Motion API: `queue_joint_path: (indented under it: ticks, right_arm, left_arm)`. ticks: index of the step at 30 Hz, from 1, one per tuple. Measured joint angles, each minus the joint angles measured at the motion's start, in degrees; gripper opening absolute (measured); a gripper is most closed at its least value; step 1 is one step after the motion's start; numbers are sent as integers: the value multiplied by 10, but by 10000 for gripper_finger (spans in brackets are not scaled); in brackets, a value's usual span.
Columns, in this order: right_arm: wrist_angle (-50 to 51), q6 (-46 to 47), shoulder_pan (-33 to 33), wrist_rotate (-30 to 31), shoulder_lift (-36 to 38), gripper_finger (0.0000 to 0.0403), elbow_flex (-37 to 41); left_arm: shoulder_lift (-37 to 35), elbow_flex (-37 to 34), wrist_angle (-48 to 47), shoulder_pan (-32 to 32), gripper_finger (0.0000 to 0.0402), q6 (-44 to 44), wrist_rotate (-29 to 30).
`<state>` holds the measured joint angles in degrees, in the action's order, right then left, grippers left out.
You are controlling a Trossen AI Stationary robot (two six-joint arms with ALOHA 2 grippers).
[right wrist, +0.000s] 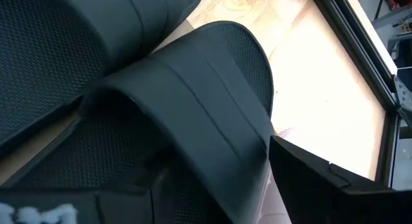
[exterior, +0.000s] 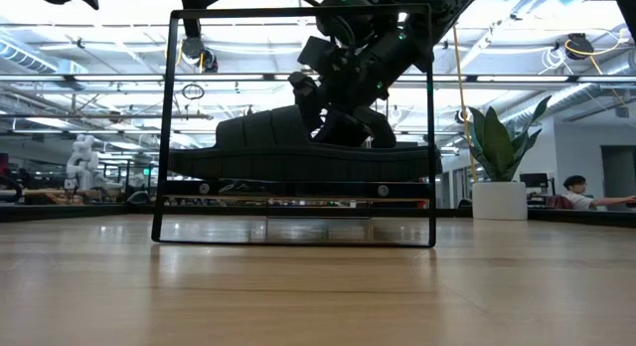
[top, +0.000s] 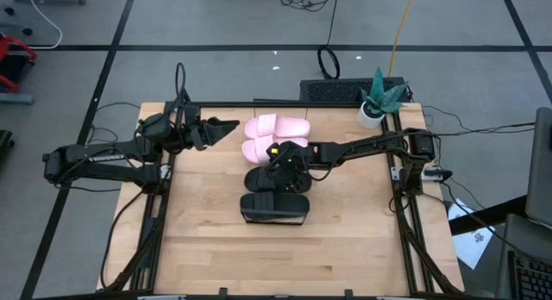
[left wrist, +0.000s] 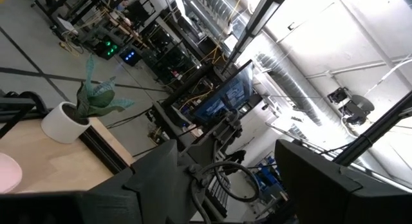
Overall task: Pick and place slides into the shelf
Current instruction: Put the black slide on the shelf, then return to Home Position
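Note:
The shelf's near wire frame (exterior: 171,137) stands upright on the table; from above its near end (top: 274,220) shows as a dark bar. Two black slides (top: 274,203) (top: 263,178) and two pink slides (top: 276,126) (top: 259,149) lie in a row along it. In the low view a black slide (exterior: 298,152) rests on the shelf's plank inside the frame. My right gripper (top: 287,162) is open over the farther black slide, its fingers on either side of that slide's strap (right wrist: 193,102). My left gripper (top: 231,126) is open and raised at the far left. My right gripper slants down from the table's right side over the farther black slide. One finger (right wrist: 315,179) stands just beside the strap's edge (right wrist: 264,137). Whether either finger touches the strap, I cannot tell. The slide lies flat beside the other black one (right wrist: 58,50).
A potted plant (top: 375,102) stands at the table's far right corner, with a dark keyboard (top: 332,90) beside it. Black rails (top: 405,214) run along the table's sides. Bare wood (top: 216,248) lies near the front edge. A person (exterior: 576,190) sits in the room behind.

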<state>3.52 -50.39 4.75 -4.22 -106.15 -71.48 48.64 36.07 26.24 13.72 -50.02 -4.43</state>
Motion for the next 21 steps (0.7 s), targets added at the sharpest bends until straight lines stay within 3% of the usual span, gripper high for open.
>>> queue_joint_path:
  ticks: [21]
  right_arm:
    - [92, 17, -1, 27, 37, 212, 0]
  left_arm:
    - [0, 0, 10, 1, 257, 0, 0]
